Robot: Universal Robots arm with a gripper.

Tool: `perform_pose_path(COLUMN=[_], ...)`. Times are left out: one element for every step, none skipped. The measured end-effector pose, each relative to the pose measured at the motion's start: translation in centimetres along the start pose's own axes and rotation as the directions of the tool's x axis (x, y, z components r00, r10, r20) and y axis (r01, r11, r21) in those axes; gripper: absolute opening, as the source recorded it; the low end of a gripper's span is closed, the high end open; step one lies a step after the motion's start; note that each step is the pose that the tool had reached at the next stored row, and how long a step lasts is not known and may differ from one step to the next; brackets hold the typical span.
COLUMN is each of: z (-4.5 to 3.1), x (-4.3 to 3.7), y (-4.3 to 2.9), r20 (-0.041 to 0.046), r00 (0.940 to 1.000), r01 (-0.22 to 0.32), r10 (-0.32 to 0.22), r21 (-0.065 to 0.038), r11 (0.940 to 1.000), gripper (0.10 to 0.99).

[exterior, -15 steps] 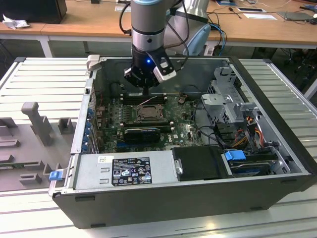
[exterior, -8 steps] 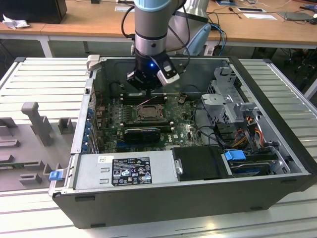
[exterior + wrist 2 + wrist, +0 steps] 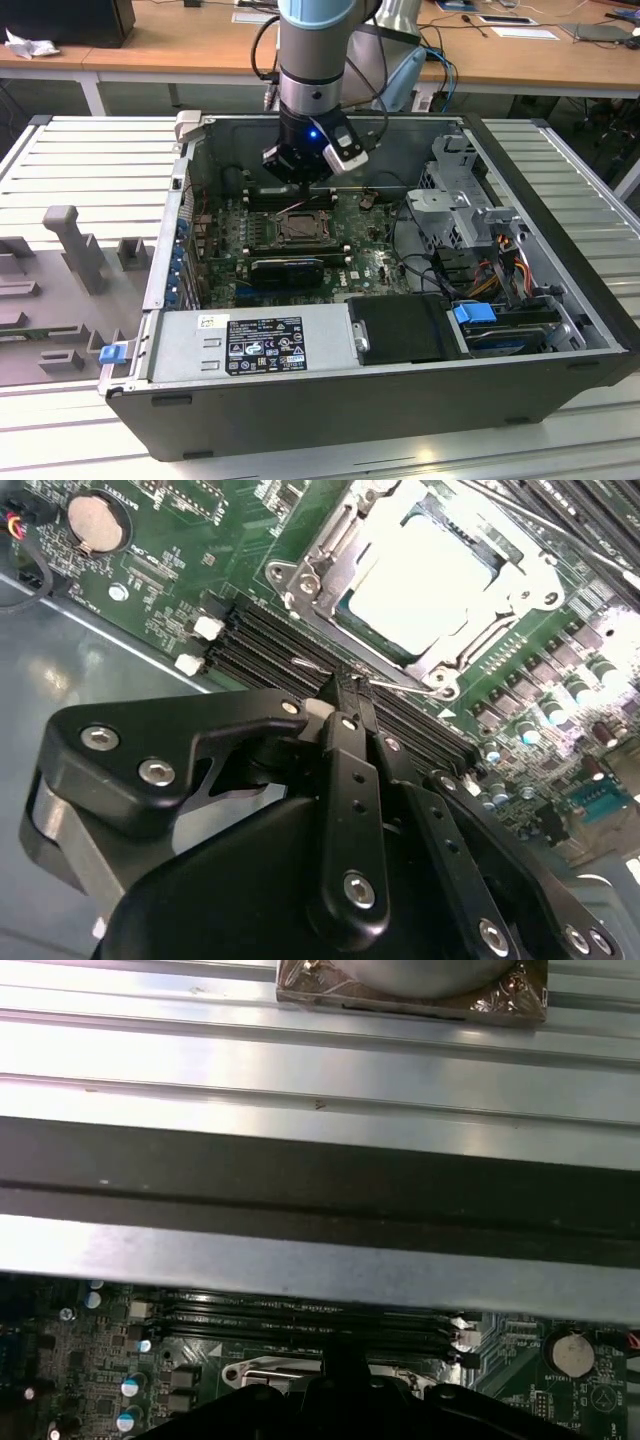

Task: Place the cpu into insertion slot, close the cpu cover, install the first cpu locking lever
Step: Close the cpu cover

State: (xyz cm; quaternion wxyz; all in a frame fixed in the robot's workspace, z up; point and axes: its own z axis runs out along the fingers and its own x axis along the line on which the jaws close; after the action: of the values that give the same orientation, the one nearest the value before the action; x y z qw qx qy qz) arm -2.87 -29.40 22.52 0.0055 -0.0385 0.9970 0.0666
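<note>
The cpu (image 3: 430,575) lies in the socket, its pale metal top glaring under the light. Around it the cpu cover (image 3: 525,590) lies flat as a silvery frame. A thin wire locking lever (image 3: 400,685) runs along the socket edge nearest the gripper. In the second wrist view my gripper (image 3: 345,685) has its black fingers pressed together, shut, with the tip at the lever wire. In the exterior view the gripper (image 3: 298,182) hangs just behind the socket (image 3: 298,226), low inside the open computer case.
Memory slots (image 3: 250,645) lie between the gripper and the socket. A coin battery (image 3: 92,522) sits on the green board. A black expansion card (image 3: 288,268), the power supply (image 3: 250,345), a drive cage (image 3: 460,200) and cables crowd the case. The case wall (image 3: 320,1180) stands close behind.
</note>
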Motion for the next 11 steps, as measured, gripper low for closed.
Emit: perform_pose_path(z=[0.09, 0.16, 0.25, 0.32, 0.5, 0.87, 1.12, 1.27, 1.41, 1.49, 1.6], x=[-0.16, -0.28, -0.39, -0.48, -0.65, -0.81, -0.85, -0.88, -0.91, -0.92, -0.93], y=[-0.01, -0.03, -0.04, -0.04, -0.06, -0.11, -0.14, -0.16, -0.18, -0.2, -0.21], r20=[0.0, -0.0001, -0.0002, -0.0002, -0.0004, -0.0008, -0.001, -0.0011, -0.0011, -0.0012, -0.0012], r00=[1.0, 1.0, 1.0, 1.0, 1.0, 1.0, 0.9999, 0.9999, 0.9999, 0.9999, 0.9999], r01=[0.0, 0.001, 0.001, 0.002, 0.005, 0.009, 0.011, 0.012, 0.013, 0.014, 0.014], r10=[0.0, -0.001, -0.001, -0.002, -0.005, -0.009, -0.011, -0.012, -0.013, -0.014, -0.014], r21=[0.0, 0.0, 0.0, -0.001, -0.001, -0.004, -0.006, -0.007, -0.007, -0.008, -0.008], r11=[1.0, 1.0, 1.0, 1.0, 1.0, 1.0, 0.9999, 0.9999, 0.9999, 0.9999, 0.9999], gripper=[0.106, 0.106, 0.106, 0.106, 0.106, 0.106, 0.106, 0.106, 0.106, 0.106, 0.106])
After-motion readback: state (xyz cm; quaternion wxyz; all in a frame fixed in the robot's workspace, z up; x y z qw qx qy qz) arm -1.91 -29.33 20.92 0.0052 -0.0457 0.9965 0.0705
